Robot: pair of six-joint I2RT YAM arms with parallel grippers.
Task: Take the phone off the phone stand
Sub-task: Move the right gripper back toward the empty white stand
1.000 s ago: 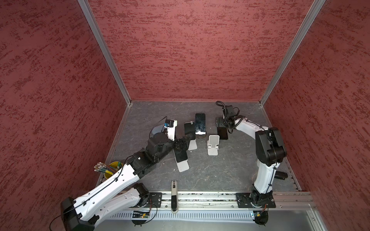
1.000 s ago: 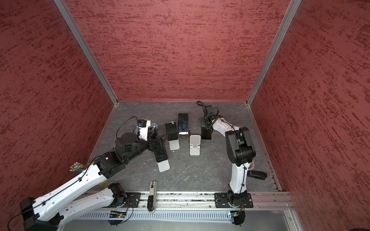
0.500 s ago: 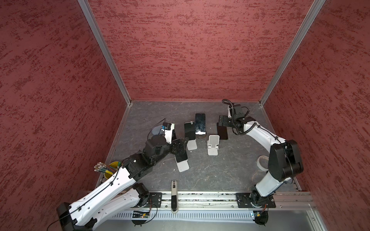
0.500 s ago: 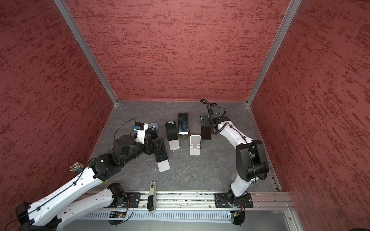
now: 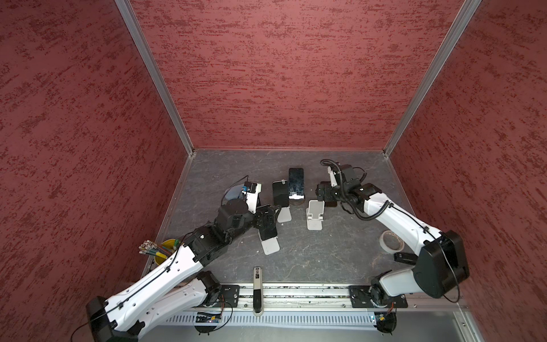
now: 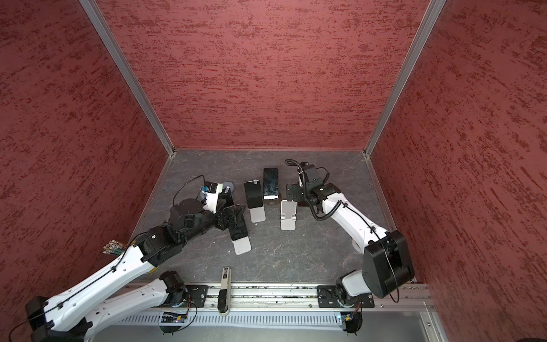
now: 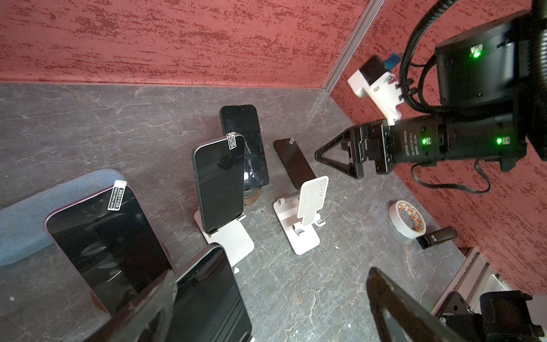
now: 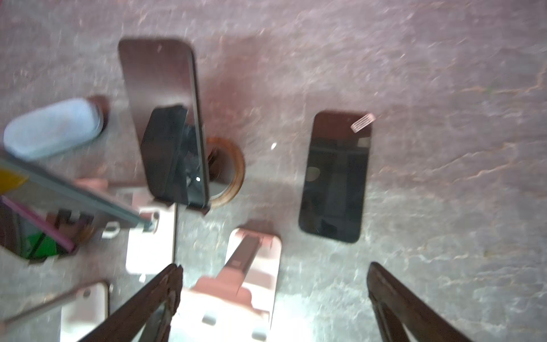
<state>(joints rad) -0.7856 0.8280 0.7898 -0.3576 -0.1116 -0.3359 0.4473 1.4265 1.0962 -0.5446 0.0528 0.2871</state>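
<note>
Two end effectors, both spread open and empty. My right end effector (image 8: 275, 266) hovers near the flat phone (image 8: 334, 177) lying on the desk (image 5: 310, 260) beside the bare white stand (image 5: 315, 213). My left end effector (image 7: 270, 278) sits close to the propped phone (image 7: 207, 296), which leans on its near stand (image 5: 270, 245).

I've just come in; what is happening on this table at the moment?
The robot is moving its grippers near the phones. The left gripper and right gripper are both open and empty. One white stand is bare, and a loose phone lies flat beside it, near the right gripper. The left gripper hovers by a propped phone.
</note>
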